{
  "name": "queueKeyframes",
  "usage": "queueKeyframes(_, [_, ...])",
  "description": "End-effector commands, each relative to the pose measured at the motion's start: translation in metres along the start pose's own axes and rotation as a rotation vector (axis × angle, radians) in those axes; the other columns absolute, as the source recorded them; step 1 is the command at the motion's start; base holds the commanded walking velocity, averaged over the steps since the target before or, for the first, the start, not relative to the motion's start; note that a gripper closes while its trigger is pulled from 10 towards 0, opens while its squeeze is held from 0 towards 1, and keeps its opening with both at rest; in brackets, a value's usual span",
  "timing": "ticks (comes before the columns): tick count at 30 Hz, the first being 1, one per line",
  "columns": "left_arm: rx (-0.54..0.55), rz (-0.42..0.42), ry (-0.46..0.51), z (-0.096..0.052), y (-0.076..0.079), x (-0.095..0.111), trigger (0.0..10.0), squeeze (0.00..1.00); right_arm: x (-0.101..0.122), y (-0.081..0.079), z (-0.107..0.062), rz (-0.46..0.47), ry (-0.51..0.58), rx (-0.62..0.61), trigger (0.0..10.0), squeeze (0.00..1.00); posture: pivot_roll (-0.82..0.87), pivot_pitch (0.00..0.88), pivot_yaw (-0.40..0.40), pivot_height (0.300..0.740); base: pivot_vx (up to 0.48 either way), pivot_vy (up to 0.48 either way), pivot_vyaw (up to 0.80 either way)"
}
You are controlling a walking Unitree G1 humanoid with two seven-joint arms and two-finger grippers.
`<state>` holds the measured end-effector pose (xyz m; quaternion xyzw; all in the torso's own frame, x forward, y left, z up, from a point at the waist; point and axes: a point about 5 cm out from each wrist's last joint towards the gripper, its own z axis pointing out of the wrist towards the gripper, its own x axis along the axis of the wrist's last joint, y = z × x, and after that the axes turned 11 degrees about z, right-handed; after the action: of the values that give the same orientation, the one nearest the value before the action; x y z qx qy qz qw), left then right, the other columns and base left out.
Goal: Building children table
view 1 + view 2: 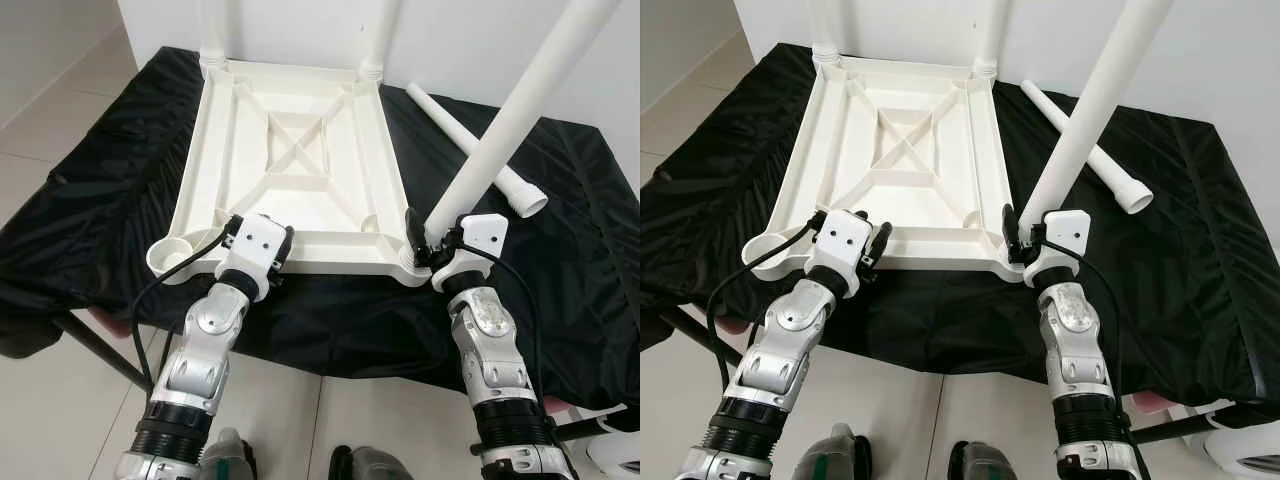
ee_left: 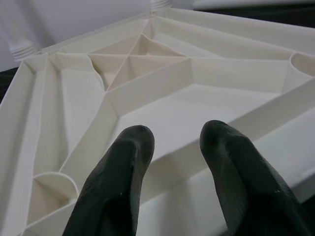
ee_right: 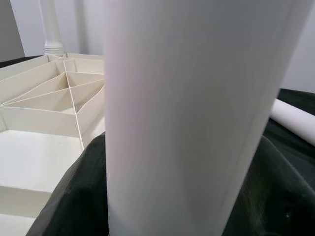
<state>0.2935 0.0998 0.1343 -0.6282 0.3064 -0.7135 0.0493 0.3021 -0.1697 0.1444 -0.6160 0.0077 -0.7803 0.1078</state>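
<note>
Head views: your upturned white tabletop (image 1: 290, 170) lies on the black cloth (image 1: 560, 250); right gripper (image 1: 425, 243) clamps a tilted table leg (image 1: 520, 110) at the near right corner socket.
Left wrist: your left gripper (image 2: 172, 147) fingers spread, holding nothing, over the near rim.
Right wrist: leg pinched between fingers.

I count one tabletop (image 1: 290, 170), lying upside down on one black cloth (image 1: 560, 230). There are four white legs: two stand in the far corner sockets (image 1: 213, 35) (image 1: 380, 35), one lies loose on the cloth (image 1: 470, 145), and one (image 1: 520, 110) leans up from the near right corner. Two grippers are at the near edge, left (image 1: 280, 262) and right (image 1: 420, 250).
</note>
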Motion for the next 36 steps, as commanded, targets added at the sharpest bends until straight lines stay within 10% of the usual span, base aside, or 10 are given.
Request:
queueKeyframes(1, [-0.024, 0.005, -0.018, -0.003, 0.005, -0.004, 10.0, 0.00, 0.001, 0.007, -0.001, 0.000, 0.009, -0.029, 10.0, 0.00, 0.02, 0.063, -0.045, 0.740, 0.000, 0.000, 0.00])
queueKeyframes(36, [0.046, -0.055, -0.104, 0.017, -0.001, -0.020, 10.0, 0.00, 0.005, 0.005, 0.008, 0.013, 0.029, -0.032, 10.0, 0.00, 0.01, 0.063, -0.061, 0.740, 0.000, 0.000, 0.00])
